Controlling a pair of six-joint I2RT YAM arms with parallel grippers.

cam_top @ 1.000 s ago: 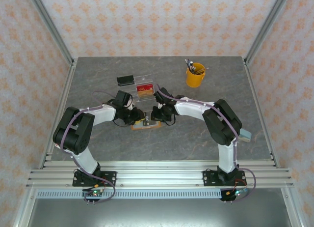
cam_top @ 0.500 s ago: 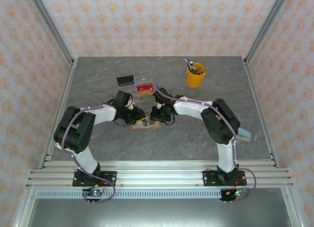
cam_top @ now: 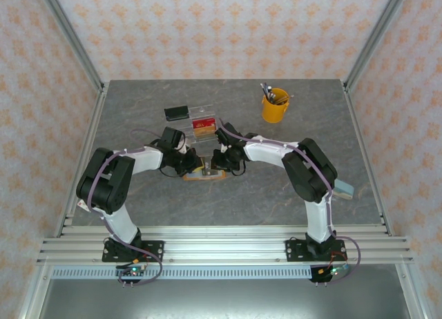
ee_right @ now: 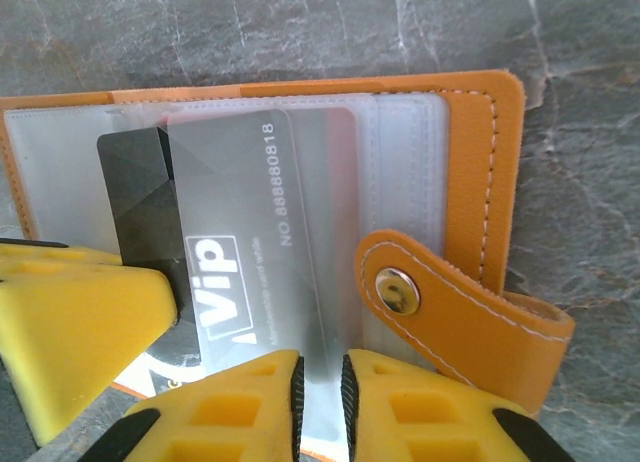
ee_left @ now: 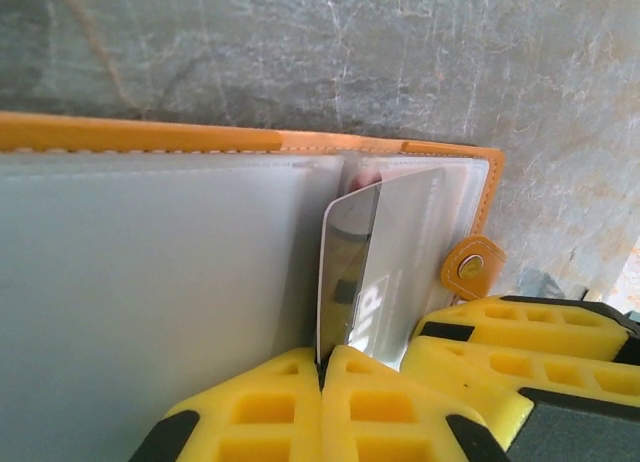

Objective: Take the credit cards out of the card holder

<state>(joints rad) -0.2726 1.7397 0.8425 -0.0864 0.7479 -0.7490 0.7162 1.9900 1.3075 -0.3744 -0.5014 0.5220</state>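
Inside the card holder, a reddish card half hidden behind silver card

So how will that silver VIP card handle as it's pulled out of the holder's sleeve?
The silver card is probably stiff: it stands flat and unbent though the left claw pinches only one edge. Its glossy, mirror-like face looks slippery, so that thin edge grip may slide. It seems light, and the clear sleeve of the card holder could drag along.
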